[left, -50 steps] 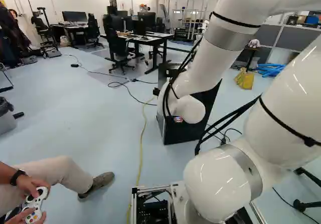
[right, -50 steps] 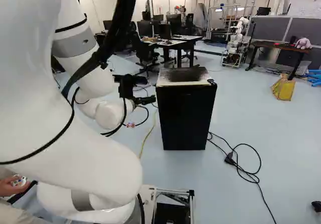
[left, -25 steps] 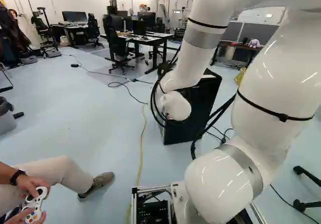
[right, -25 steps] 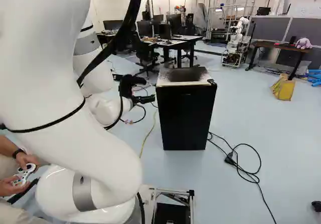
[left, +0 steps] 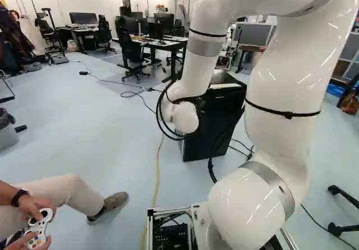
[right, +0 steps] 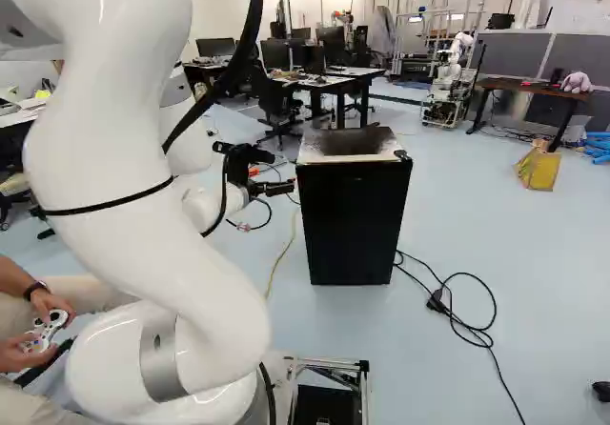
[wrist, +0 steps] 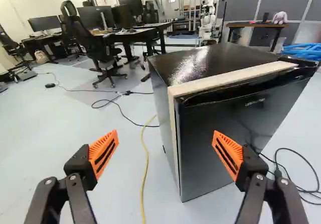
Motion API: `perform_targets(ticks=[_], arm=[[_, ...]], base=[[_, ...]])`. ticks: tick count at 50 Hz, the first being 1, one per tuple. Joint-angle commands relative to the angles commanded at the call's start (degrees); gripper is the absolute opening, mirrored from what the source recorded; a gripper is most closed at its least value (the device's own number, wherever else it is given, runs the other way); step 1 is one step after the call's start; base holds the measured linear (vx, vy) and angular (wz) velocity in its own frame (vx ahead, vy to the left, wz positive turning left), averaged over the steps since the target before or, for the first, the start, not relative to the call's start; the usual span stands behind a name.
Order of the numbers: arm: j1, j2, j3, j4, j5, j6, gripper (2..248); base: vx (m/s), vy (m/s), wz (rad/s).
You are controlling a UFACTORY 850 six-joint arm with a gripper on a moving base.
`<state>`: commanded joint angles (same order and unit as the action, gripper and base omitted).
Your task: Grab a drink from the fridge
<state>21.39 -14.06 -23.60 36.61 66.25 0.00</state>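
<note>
Fridge (right: 353, 225) stood upright on the floor (right: 477, 225), ahead of the base, door shut. Gripper (right: 278, 172) was beside it in the right base view, apart from it. Wrist view showed fingers spread wide, orange pads (wrist: 104, 152) facing, holding nothing; one pad overlapped the door in view, and the fridge's near edge showed between the fingers. Arm (left: 286, 76) partly covered the fridge in the left base view. Yellow cord (wrist: 147, 156) ran beside it, black cable (right: 459, 321) lay on its other side. Desk (right: 334, 82) and another robot (right: 448, 82) stood farther back.
</note>
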Motion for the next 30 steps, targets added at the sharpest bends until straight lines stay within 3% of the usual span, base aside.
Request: perform_targets(ticks=[30], arm=[[2.33,-10.43,-7.53,13.23,4.94,0.0,247]], base=[[0.0,0.0,0.0]])
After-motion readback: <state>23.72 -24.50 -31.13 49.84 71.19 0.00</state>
